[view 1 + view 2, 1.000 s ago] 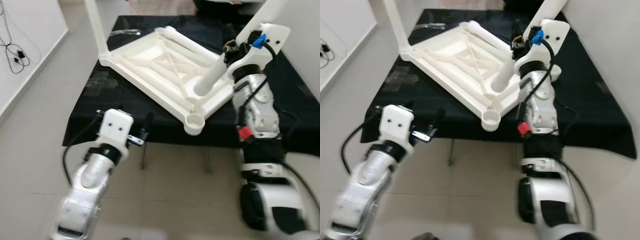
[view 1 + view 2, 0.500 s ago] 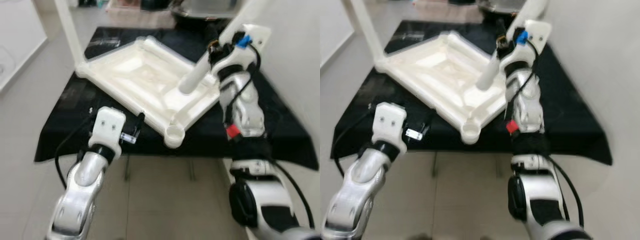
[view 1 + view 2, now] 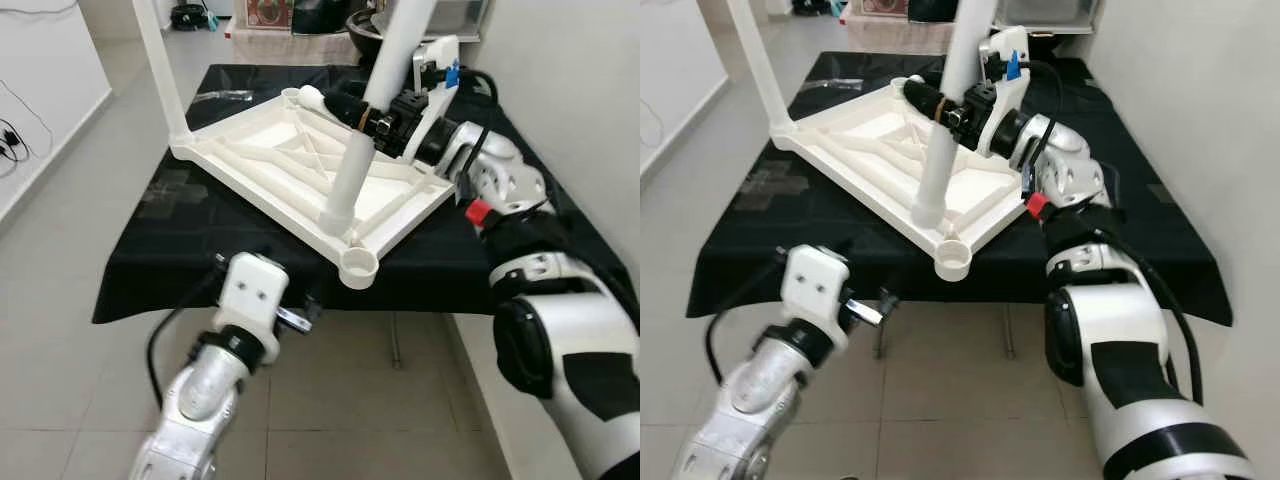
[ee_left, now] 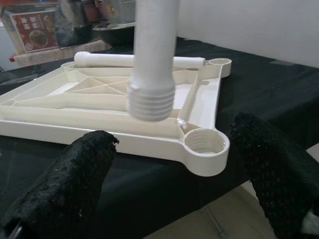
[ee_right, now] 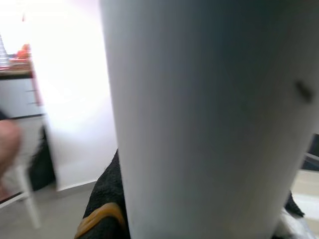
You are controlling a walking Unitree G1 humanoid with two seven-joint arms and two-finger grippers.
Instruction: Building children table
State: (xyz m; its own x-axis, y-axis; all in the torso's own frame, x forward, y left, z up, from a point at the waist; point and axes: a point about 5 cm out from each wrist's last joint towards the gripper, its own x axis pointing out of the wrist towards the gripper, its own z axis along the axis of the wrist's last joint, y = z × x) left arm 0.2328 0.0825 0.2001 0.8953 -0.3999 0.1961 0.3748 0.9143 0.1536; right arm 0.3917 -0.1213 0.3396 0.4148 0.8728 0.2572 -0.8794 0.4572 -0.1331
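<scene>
the right end effector (image 3: 958, 115) grips a white leg (image 3: 352, 170), its threaded end hanging just above the upturned table frame (image 3: 262, 160) beside the corner socket (image 3: 358, 265); tilted, it may cross-thread. left end effector (image 4: 169, 199) waits wide.

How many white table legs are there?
3. One leg is held by the right gripper over the tabletop. One stands screwed into the far left corner. One lies across the tabletop's far side. Others may be hidden.
</scene>
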